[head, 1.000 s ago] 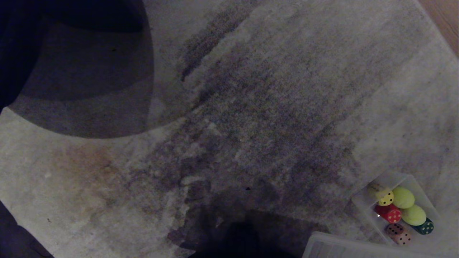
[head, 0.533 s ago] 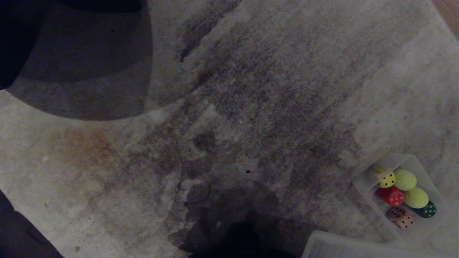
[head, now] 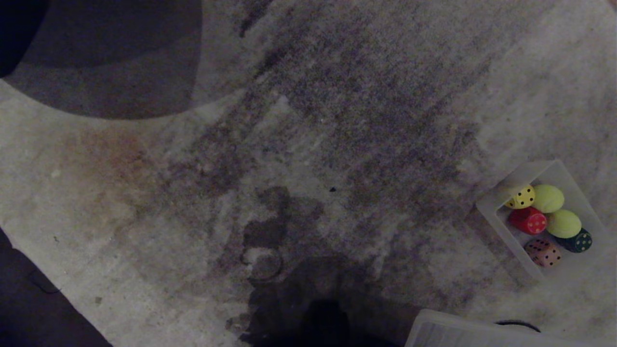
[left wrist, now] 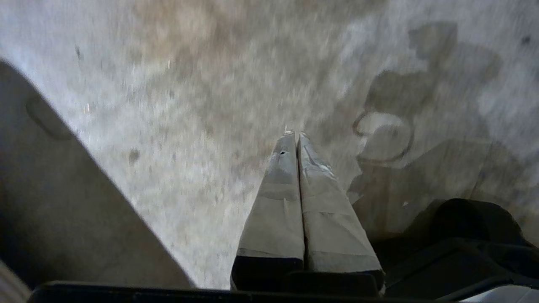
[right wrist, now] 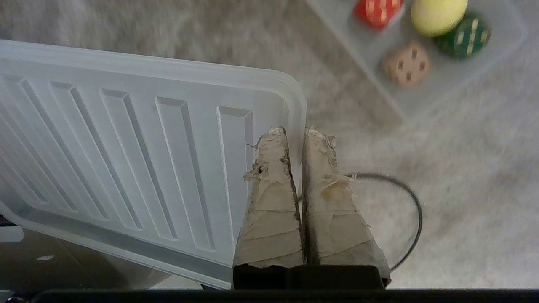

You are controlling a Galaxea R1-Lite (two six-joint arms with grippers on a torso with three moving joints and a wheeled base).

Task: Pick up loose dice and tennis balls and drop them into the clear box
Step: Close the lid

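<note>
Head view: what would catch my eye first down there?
The small clear plastic box at the right, on the pale stained carpet, packed with colour: two yellow-green tennis balls and four dice. Just below it lies a flat ribbed translucent panel.

- Left gripper: two long wedge-shaped fingers tapering to narrow tips, wrapped all over in grey-beige tape with visible wrap seams; there's a small dark nick near one tip.
- They come out of a black base in the lower middle of the frame, with a black bar along the bottom edge.
- Right gripper: same tapered fingers, but the tan tape is way more beat up, frayed and torn at the tips, with dark grime along the inner edge.
- Same black mount and black strip across the bottom there too.
</note>
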